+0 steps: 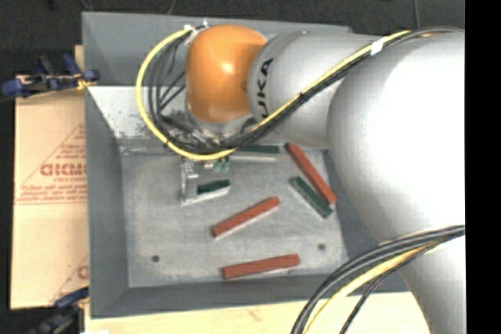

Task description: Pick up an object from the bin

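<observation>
My gripper (191, 182) reaches down into the bin's back-left part, beneath the orange dome on the wrist. A short dark green block (214, 187) lies on the bin floor right against its lower right side; whether it is gripped cannot be seen. A red-brown bar (245, 217) lies at a slant just to the right and in front of it.
Another red-brown bar (261, 267) lies near the front wall. At the right, a third red-brown bar (311, 172) and a dark green bar (311, 197) lie side by side, slanting. A green strip (262, 150) peeks from under the arm, which covers the bin's back and right.
</observation>
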You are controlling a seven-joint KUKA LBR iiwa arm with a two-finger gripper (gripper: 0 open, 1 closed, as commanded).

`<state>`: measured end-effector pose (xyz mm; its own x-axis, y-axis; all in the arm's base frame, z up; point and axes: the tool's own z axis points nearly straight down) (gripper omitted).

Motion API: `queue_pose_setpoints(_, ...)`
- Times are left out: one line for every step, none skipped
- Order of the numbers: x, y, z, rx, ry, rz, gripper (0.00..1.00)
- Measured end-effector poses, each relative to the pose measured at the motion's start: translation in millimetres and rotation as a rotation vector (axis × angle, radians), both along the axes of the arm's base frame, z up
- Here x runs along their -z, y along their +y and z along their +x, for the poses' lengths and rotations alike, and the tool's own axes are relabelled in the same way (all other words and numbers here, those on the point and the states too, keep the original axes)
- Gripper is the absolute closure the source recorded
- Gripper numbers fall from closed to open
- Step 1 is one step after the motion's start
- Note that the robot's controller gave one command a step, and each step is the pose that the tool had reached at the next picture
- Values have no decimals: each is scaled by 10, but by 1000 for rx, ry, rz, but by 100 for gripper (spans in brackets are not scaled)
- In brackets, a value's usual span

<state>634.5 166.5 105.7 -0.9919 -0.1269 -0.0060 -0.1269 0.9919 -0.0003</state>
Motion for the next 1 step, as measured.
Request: queue_pose_setpoints(1, -245, -116, -28, 6, -1, 0)
